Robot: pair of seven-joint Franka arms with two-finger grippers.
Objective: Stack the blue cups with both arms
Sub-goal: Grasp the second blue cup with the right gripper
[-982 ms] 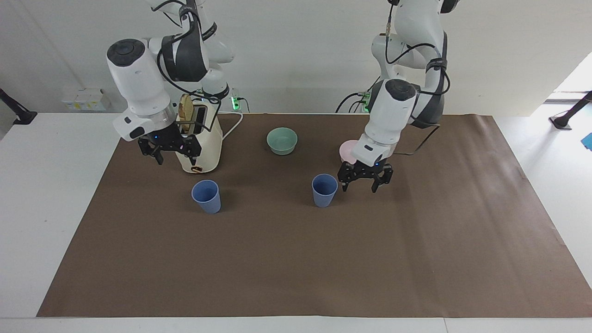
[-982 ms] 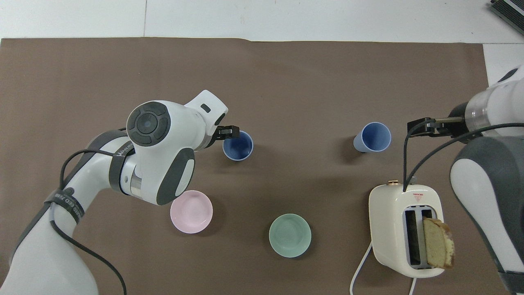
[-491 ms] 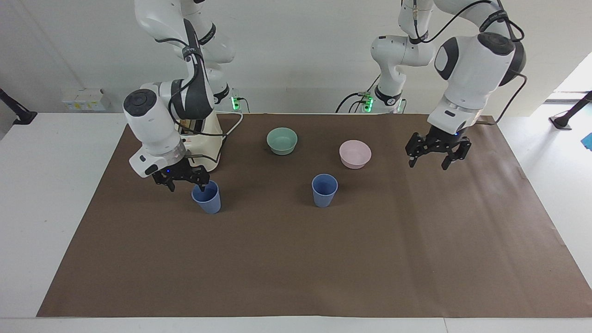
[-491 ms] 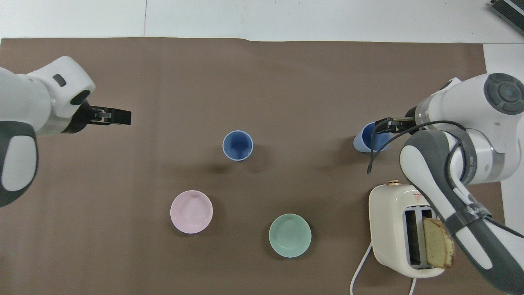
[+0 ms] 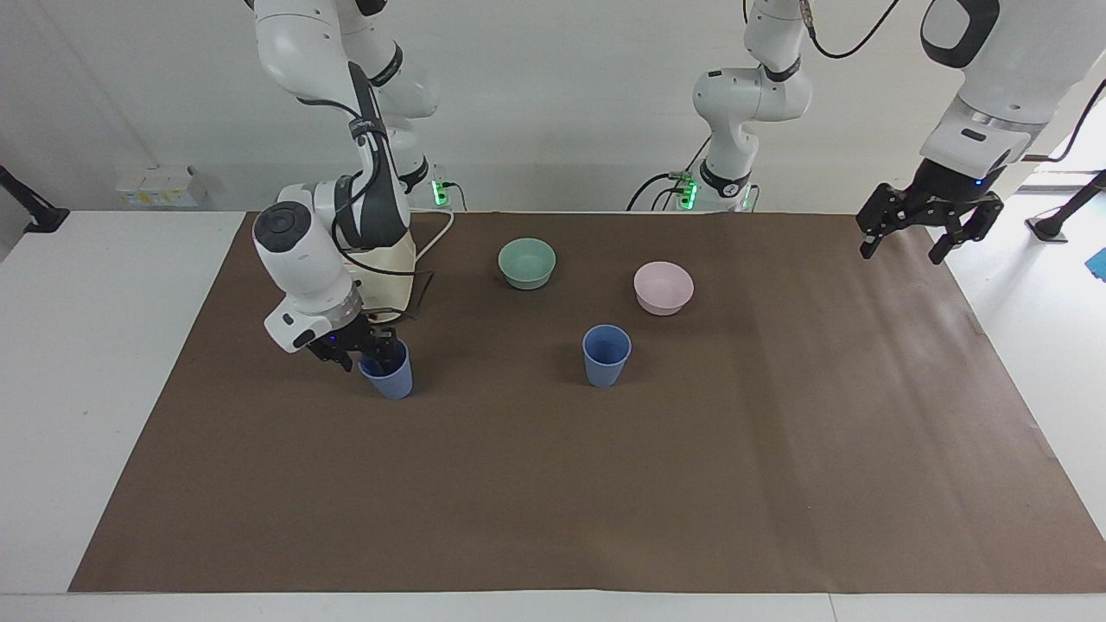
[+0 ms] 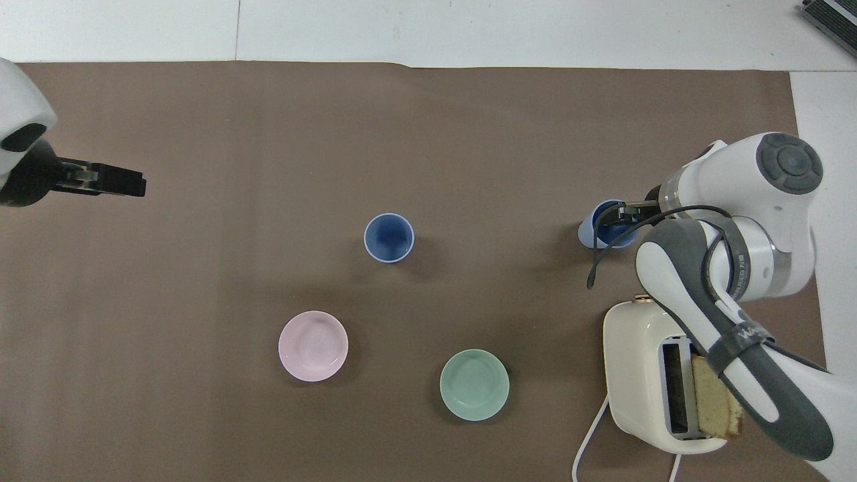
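Blue cups (image 5: 387, 373) (image 5: 607, 356) are noted unstacked, upright and well apart on the tabletop (image 5: 553, 484), both farther from the robots than the toaster (image 6: 646, 375), green bowl (image 5: 527, 262) and pink bowl (image 5: 664, 287). Left gripper (image 5: 931, 233) is still moving away, raised over the edge at the left arm's end, fingers spread and empty. Right gripper (image 5: 361, 352) is set at the rim of the cup near the toaster, grip not discernible. First grasp is still closing, so a firm pinch, a straight lift and carriage over the other cup are called for.
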